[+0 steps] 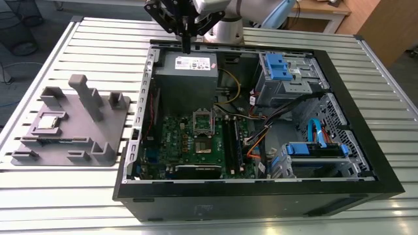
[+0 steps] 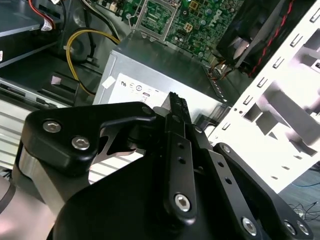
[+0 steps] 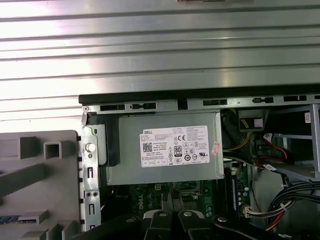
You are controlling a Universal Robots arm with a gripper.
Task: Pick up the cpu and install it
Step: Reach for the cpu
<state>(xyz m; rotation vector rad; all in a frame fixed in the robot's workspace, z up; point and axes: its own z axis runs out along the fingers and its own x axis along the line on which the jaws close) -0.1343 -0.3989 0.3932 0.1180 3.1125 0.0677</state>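
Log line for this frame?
gripper: shut, above power supply | cpu: on holder, not picked

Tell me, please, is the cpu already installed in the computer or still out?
Out: the cpu lies on the grey holder, outside the computer case.

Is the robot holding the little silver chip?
No, the cpu lies on the grey holder, while the gripper hangs over the computer case, apart from it.
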